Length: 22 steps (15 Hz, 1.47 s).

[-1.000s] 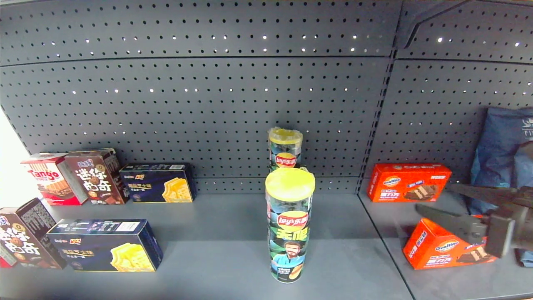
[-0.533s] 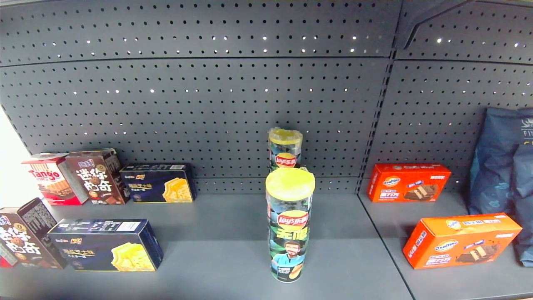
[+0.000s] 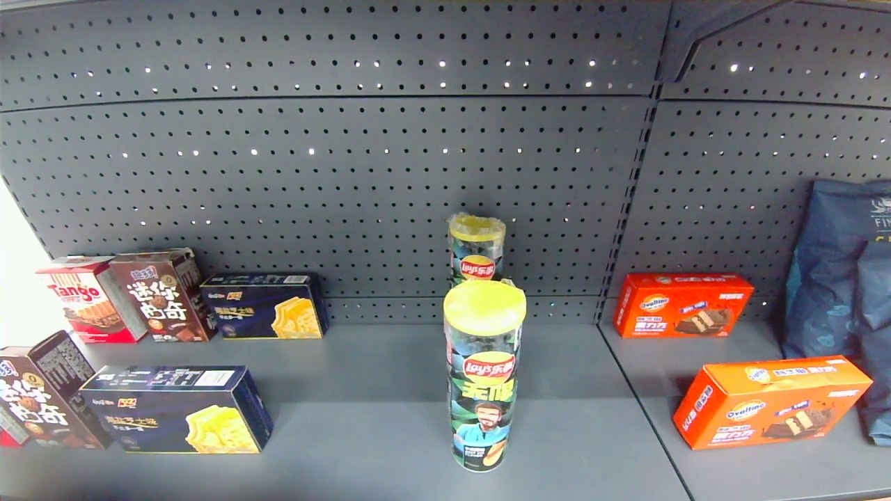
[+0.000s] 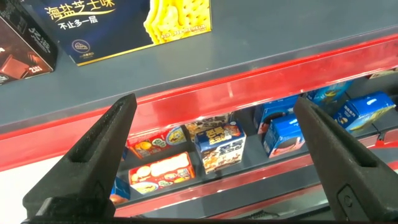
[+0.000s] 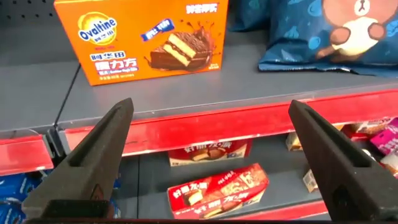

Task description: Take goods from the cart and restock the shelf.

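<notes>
Both pincers hang just off the near edge of the shelf (image 3: 362, 431), pointing in at it. Both are spread wide with nothing between their jaws. The left pincer (image 4: 214, 102) faces the red edge strip (image 4: 186, 112) below the navy box (image 4: 118, 25). The right pincer (image 5: 211, 104) faces that strip below the near orange box (image 5: 140, 37). This box lies flat at the near side of the right bay, its long axis running left to right, a little skewed. The far orange box (image 3: 682, 303) sits against the pegboard (image 3: 348, 174) behind it, and the blue bags (image 3: 835, 264) are just to its right.

We judge the shelf only partly filled. Bare grey board lies on either side of the chip cans (image 3: 485, 376), which stand upright one behind the other in the middle. The next move turns on the cart, and we cannot tell on which side of us it stands. For the right bay our right arm is the nearer; for the left boxes, the left.

The boxes are glossy printed card, flat-faced and square-cornered, and should pinch well across the short side. The cans are smooth cylinders with yellow plastic lids, and we think they would tip easily. The bags look soft and crinkly. The shelf is matt painted metal, and the pegboard is drilled in even rows.
</notes>
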Motion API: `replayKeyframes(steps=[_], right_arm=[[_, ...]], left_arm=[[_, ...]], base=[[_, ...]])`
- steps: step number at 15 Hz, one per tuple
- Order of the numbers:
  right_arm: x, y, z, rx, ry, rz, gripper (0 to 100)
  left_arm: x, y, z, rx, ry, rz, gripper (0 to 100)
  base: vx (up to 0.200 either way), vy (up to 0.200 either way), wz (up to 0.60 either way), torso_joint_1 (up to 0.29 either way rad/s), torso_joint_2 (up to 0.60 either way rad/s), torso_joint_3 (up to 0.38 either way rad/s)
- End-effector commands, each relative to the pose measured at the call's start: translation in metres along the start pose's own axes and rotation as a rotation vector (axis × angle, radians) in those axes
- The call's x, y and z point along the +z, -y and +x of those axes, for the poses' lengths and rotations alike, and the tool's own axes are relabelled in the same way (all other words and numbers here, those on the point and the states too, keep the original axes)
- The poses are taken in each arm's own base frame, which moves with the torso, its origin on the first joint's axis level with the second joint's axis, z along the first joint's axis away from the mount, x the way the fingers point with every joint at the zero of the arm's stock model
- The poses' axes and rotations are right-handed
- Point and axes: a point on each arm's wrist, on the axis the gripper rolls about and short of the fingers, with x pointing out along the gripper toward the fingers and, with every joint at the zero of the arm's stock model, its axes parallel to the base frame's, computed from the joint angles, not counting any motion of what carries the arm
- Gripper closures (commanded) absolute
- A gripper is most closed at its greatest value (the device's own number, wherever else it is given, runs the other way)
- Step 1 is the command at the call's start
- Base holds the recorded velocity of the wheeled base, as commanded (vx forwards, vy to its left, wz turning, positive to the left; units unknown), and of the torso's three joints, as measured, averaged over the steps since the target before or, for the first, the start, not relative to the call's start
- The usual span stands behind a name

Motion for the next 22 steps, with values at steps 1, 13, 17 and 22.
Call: replayKeyframes(steps=[1,13,17,22], right_arm=[[-0.001,0.000,0.000,-0.001,0.005,-0.001,0],[-0.003,0.004,-0.006,0.180,0.090,-0.007,0],[-0.003,0.004,-0.006,0.180,0.090,-0.007,0],[-0.003,0.004,-0.006,0.180,0.091,-0.007,0]], left_arm=[[0.000,0.000,0.000,-0.002,0.000,0.000,0],[-0.003,0.002,-0.008,-0.001,0.095,0.015,0],[-0.006,0.006,-0.014,0.253,0.185,-0.022,0],[-0.007,0.005,-0.014,0.297,0.268,-0.017,0]], base=[[0.000,0.000,0.00,0.000,0.00,0.000],[0.000,0.000,0.00,0.000,0.00,0.000],[0.000,0.000,0.00,0.000,0.00,0.000],[0.000,0.000,0.00,0.000,0.00,0.000]])
